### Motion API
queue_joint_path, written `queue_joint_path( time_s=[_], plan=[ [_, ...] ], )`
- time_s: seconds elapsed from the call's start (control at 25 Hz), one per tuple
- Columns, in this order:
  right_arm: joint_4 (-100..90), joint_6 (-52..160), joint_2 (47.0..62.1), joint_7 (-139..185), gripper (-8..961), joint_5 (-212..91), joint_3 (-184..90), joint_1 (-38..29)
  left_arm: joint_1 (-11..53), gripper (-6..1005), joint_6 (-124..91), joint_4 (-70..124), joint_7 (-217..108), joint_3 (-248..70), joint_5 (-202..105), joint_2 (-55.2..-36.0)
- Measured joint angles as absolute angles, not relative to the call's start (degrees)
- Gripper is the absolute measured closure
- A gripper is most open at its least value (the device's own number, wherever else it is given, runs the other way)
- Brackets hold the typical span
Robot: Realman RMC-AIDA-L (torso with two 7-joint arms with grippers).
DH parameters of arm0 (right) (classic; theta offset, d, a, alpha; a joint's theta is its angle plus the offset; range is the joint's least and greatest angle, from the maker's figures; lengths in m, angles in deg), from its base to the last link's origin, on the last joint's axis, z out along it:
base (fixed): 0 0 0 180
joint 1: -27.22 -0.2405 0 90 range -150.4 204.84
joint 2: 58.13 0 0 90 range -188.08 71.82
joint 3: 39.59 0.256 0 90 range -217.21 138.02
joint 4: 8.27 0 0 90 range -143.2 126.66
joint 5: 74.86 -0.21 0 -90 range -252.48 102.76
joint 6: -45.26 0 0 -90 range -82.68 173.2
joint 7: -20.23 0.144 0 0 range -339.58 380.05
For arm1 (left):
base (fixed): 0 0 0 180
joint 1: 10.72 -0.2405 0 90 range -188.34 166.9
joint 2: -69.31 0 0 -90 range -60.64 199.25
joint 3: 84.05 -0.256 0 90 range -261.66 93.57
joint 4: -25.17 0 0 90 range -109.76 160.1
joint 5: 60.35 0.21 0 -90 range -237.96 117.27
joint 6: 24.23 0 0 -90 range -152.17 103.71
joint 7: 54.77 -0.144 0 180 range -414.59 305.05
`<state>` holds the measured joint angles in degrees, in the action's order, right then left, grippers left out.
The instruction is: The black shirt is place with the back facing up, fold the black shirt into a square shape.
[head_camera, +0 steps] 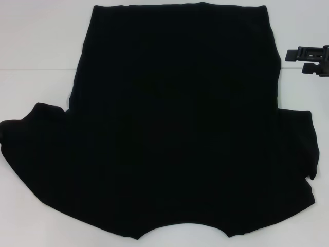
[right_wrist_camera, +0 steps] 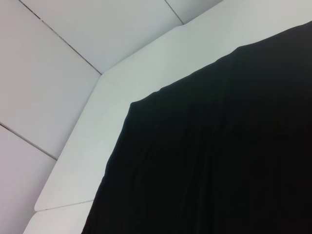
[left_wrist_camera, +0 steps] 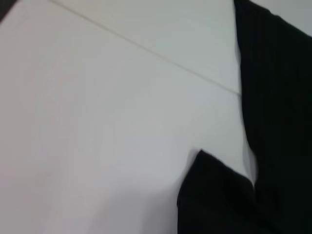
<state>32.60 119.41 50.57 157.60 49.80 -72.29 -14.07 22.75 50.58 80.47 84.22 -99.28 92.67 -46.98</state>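
Observation:
The black shirt [head_camera: 175, 128] lies spread flat on the white table [head_camera: 36, 51], plain side up. Its straight hem is at the far side and its neckline is at the near edge. One sleeve [head_camera: 31, 139] fans out at the near left and the other [head_camera: 300, 144] at the near right. My right gripper [head_camera: 295, 61] hovers just off the shirt's far right edge, open, with nothing between its fingers. The left wrist view shows a sleeve [left_wrist_camera: 214, 195] and the shirt's side [left_wrist_camera: 278, 122]. The right wrist view shows the shirt's hem corner [right_wrist_camera: 219, 156]. My left gripper does not show.
Bare white table lies left of the shirt [head_camera: 31, 62] and to the far right [head_camera: 303, 20]. The right wrist view shows the table's angled corner [right_wrist_camera: 105, 80] with white wall panels [right_wrist_camera: 44, 73] beyond it.

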Motion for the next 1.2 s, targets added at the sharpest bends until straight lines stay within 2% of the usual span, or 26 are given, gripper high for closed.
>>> queue_joint_path(
  time_s=[0.36,1.2],
  plan=[
    [32.6,119.7,50.59,157.6,101,49.9,-72.3,-14.1,24.2,980,54.1,81.3,84.5,-101.2,92.1,-46.97],
    [32.6,119.6,50.59,157.6,100,49.9,-72.5,-14.0,31.8,967,60.8,78.5,83.8,-116.8,87.7,-50.29]
  ],
)
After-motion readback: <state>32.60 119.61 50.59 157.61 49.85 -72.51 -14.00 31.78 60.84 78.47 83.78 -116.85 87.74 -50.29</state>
